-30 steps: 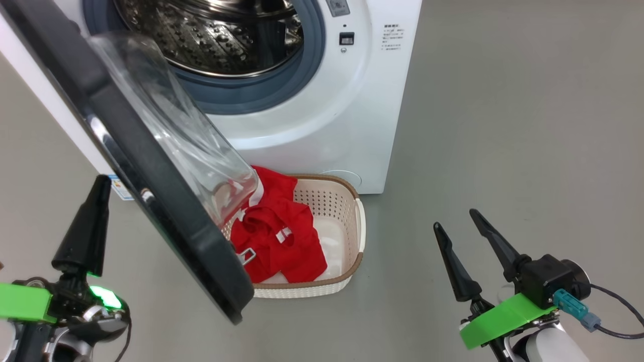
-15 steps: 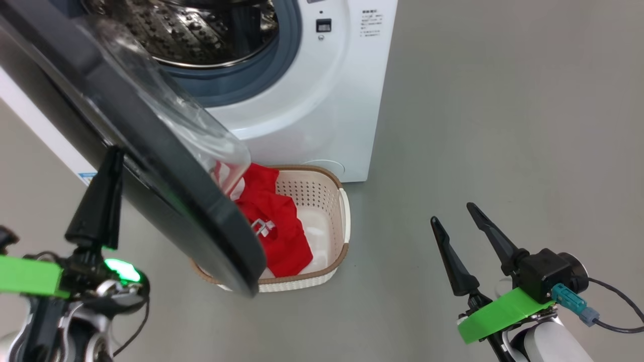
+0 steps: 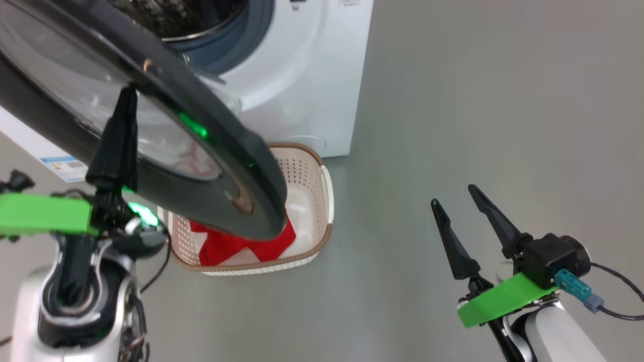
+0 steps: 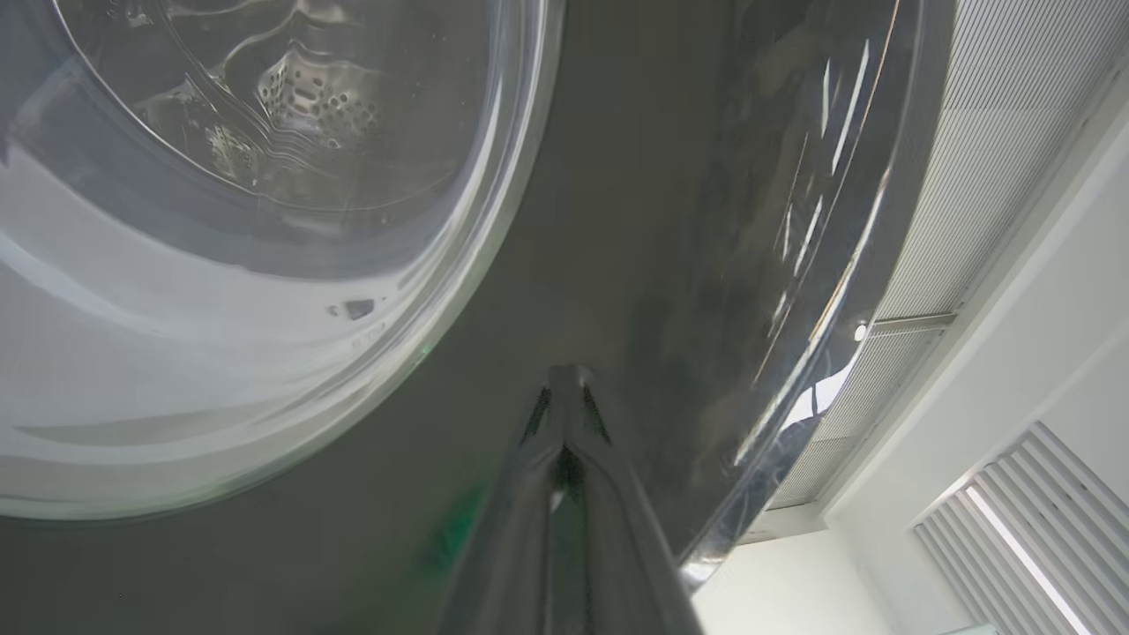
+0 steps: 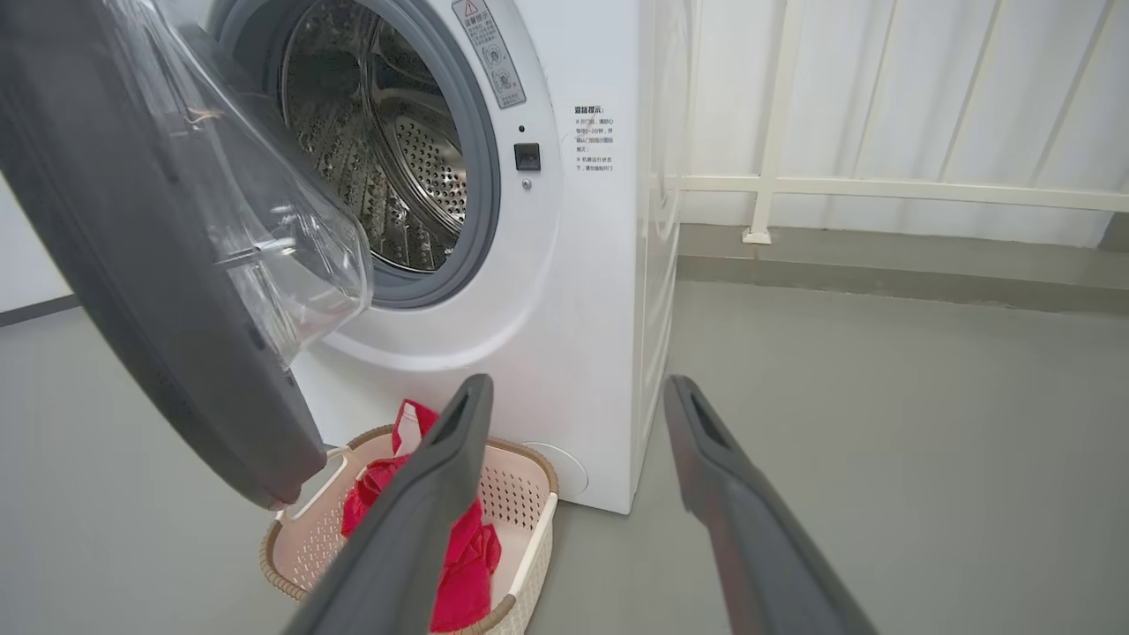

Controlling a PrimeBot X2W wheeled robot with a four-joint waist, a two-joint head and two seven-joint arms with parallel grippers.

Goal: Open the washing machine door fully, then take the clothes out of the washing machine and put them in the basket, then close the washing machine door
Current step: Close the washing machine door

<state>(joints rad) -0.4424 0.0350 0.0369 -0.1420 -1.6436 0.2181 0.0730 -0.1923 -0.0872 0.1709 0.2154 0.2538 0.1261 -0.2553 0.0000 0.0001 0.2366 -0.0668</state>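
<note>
The left gripper (image 4: 564, 388), jaws pressed together, points its tips at the washing machine door (image 4: 670, 220) on its glossy black rim, just beside the glass window (image 4: 265, 176).

We're counting 1 washing machine (image 3: 312, 75), 1 door (image 3: 251, 161) on it, 1 basket (image 3: 302, 171). We're seeing red clothes (image 3: 221, 246) as 1 heap, no. of pcs unclear. We're also tallying 2 grippers: left gripper (image 3: 128, 95) & right gripper (image 3: 454, 196), 2 fingers (image 3: 450, 241) ea.

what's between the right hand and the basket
Bare grey floor lies between the right hand and the basket, nothing on it, as the head view shows.
</note>
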